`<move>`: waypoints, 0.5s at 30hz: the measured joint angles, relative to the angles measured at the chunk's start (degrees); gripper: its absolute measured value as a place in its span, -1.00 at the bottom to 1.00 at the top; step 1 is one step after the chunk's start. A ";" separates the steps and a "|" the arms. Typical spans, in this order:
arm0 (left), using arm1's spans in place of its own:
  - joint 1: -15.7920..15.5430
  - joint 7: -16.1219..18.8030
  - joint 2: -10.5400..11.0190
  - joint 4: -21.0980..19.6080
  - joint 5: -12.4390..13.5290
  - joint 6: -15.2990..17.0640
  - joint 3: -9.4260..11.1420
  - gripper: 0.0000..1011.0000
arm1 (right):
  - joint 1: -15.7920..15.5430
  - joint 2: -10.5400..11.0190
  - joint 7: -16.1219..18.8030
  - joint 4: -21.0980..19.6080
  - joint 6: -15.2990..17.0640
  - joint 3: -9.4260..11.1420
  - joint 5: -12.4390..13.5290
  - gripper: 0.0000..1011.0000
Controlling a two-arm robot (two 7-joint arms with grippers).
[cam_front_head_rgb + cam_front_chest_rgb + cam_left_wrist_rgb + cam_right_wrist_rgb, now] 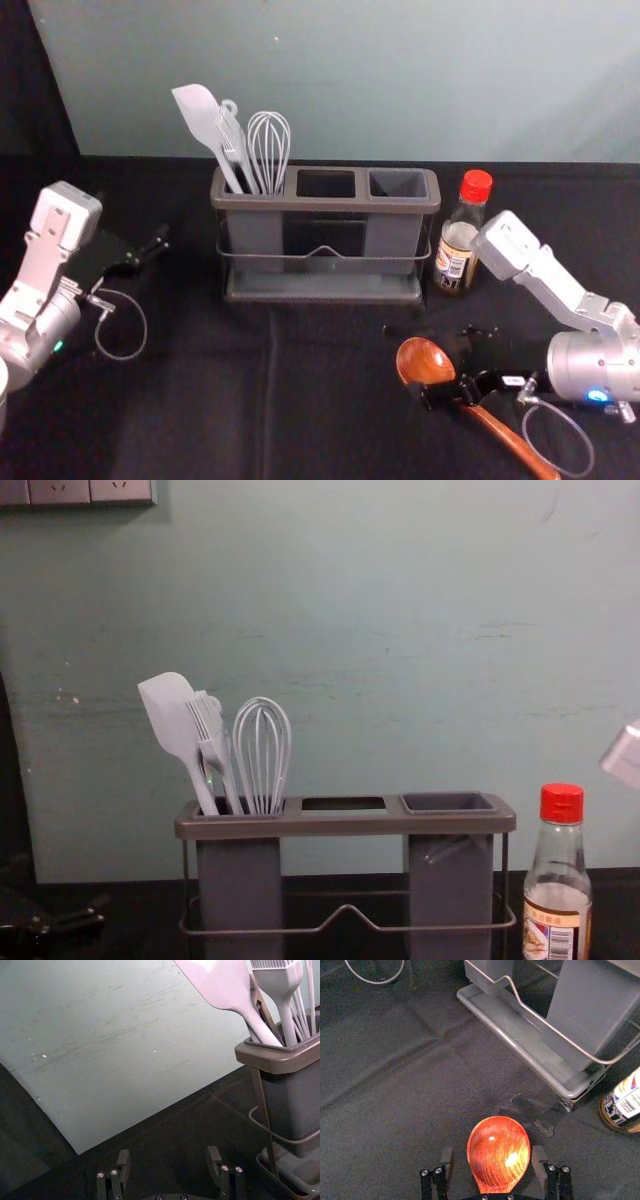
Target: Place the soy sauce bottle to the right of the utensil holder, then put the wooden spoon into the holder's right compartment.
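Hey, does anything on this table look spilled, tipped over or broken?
Nothing stands out: the soy sauce bottle stands upright and capped, the pale utensils lean in the holder, and the wooden spoon lies on the cloth by the right gripper.

Red-capped bottle point(456, 255) upright right of grey holder point(323, 204), wooden spoon point(424, 362) in front.

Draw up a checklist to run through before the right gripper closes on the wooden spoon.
1. Soy sauce bottle upright, right of the utensil holder: ok
2. No utensil standing in the right compartment: ok
3. Right gripper open: ok
4. Wooden spoon's bowl lined up between its fingers: ok
5. Fingers low enough to grip: cannot tell
6. Left gripper apart from the holder: ok
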 joint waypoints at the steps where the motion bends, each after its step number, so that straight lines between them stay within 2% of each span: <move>1: 0.00 0.00 0.00 0.00 0.00 0.00 0.00 0.99 | 0.26 -0.32 0.23 0.37 0.02 -0.22 -0.37 0.99; 15: 0.00 0.00 0.00 0.00 0.00 0.00 0.00 0.99 | 2.28 -2.96 1.60 3.97 0.32 -1.20 -2.76 0.99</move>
